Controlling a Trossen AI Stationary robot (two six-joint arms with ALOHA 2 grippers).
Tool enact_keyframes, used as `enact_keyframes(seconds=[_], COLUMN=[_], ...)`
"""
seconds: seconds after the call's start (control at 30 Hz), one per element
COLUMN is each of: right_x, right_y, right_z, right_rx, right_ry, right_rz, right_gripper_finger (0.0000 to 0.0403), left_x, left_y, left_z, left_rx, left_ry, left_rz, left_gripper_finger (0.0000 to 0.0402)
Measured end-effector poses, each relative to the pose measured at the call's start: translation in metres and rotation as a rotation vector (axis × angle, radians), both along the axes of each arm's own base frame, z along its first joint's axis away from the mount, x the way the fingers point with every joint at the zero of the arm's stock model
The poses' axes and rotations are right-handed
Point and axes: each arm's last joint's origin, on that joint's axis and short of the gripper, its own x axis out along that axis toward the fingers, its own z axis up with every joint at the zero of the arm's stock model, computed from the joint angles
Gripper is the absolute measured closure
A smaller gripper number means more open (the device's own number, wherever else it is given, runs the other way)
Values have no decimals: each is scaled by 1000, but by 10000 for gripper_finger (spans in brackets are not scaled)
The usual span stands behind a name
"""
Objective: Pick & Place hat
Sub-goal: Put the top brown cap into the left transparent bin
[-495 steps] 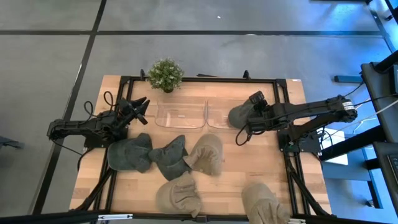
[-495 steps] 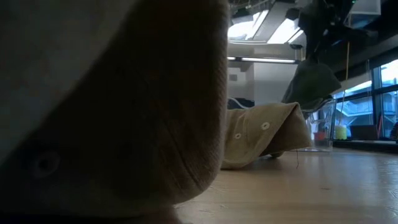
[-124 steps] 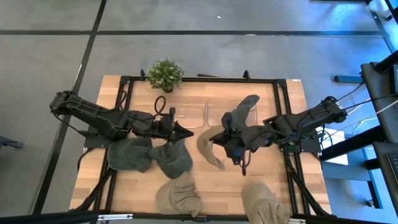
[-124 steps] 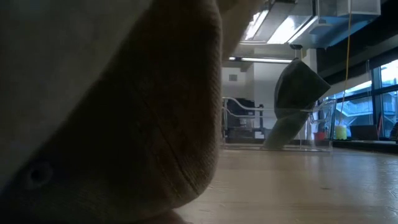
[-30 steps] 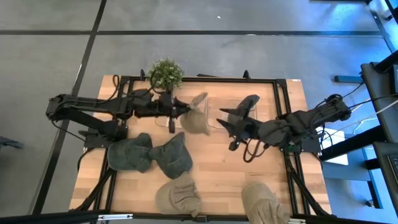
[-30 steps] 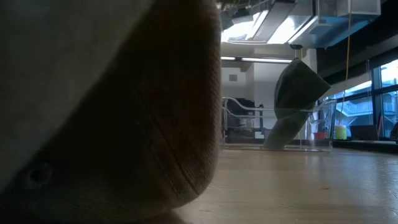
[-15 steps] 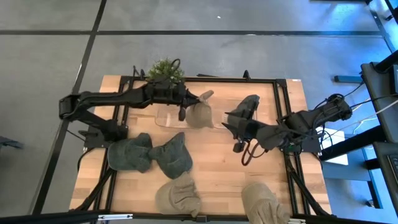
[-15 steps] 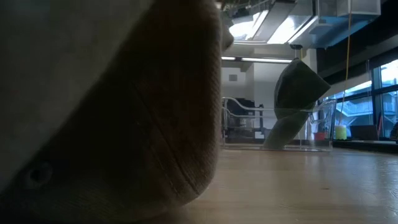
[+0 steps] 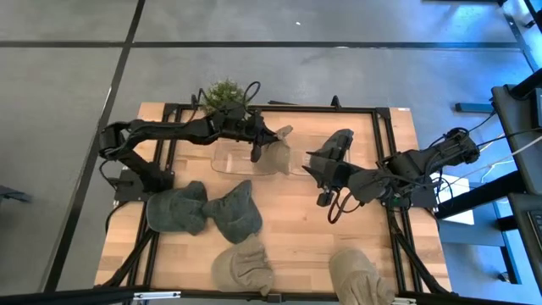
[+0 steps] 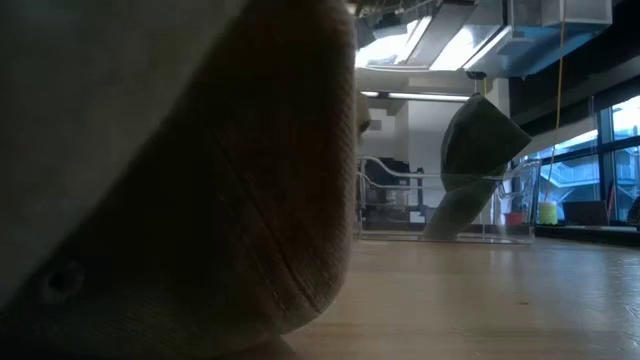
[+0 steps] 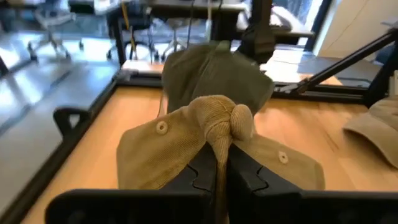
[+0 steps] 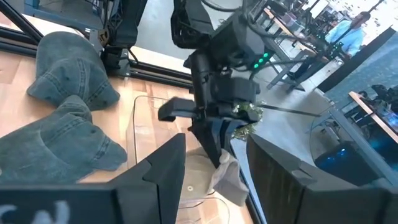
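Tan hat (image 11: 214, 134), bunched, eyelets showing, pinched by left gripper (image 11: 216, 169)

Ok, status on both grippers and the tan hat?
Left gripper shut on tan hat, over the clear bin. Right gripper open beside grey hat. Nothing in the way.

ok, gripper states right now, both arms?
Left gripper: shut on the tan corduroy hat, held over the clear plastic bin.
Right gripper: open, holding nothing, beside the grey-green hat.
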Motion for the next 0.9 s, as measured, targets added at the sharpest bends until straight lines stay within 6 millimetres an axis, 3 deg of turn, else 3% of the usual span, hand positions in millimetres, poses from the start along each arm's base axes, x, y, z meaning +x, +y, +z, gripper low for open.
enact_keyframes(seconds=[0.2, 0.53, 0.9], right_x=[1, 2, 3], right_y=[-3, -5, -4], right_z=[0, 0, -8], right_rx=[7, 11, 1], right_ry=[-4, -5, 24], right_rz=[-12, -20, -20], right_gripper_finger=[231, 231, 231], left_x=[4, 5, 8], left_y=[4, 0, -1], left_z=[-11, -11, -3], left_rx=[-53, 15, 6], left_ry=[33, 34, -43], left_rz=[23, -7, 11], left_gripper_finger=[367, 355, 278])
